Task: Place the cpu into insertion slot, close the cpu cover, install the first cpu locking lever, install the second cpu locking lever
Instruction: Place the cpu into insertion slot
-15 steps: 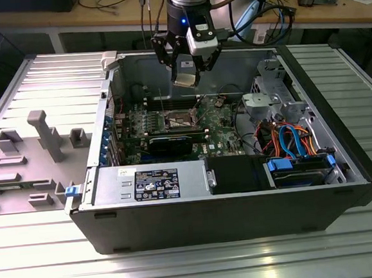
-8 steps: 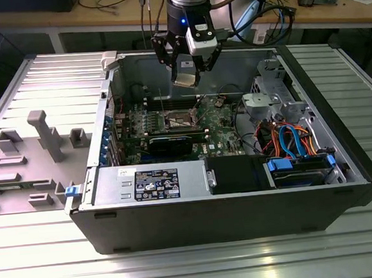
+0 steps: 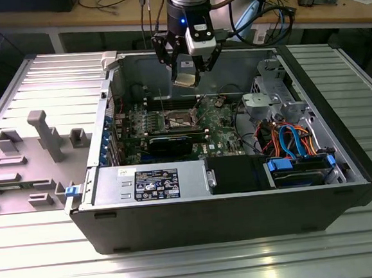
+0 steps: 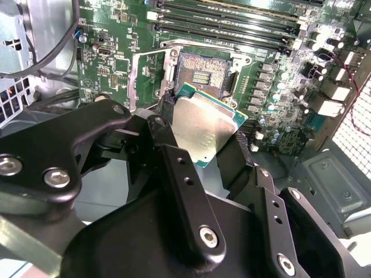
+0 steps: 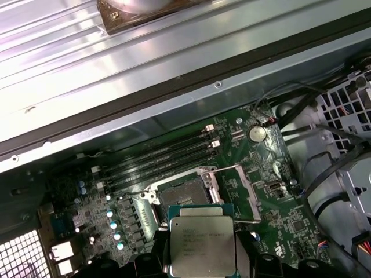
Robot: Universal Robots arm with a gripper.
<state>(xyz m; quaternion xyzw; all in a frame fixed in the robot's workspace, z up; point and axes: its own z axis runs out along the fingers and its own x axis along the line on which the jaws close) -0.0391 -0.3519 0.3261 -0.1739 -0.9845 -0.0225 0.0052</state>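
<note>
My gripper [image 3: 187, 69] is shut on the cpu [image 3: 186, 78], a small square chip with a silvery top and a green rim. It hangs well above the green motherboard [image 3: 220, 126] inside the open computer case. In both wrist views the cpu [image 4: 204, 128] [image 5: 202, 242] sits between black fingers [image 4: 239, 147] and partly overlaps the near edge of the insertion slot [image 4: 203, 74] [image 5: 184, 194] [image 3: 178, 120]. The slot's brownish contact field lies bare inside its silver border. A thin wire locking lever [image 5: 248, 191] is swung out beside it. I cannot tell the cpu cover from that border.
Long memory slots [image 5: 165, 153] run beside the socket. A black graphics card [image 3: 176, 142] and a black-labelled power supply [image 3: 152, 182] lie nearer the case front. A drive cage with orange and blue cables [image 3: 289, 140] fills the exterior view's right. A grey fixture [image 3: 47, 134] stands outside the case.
</note>
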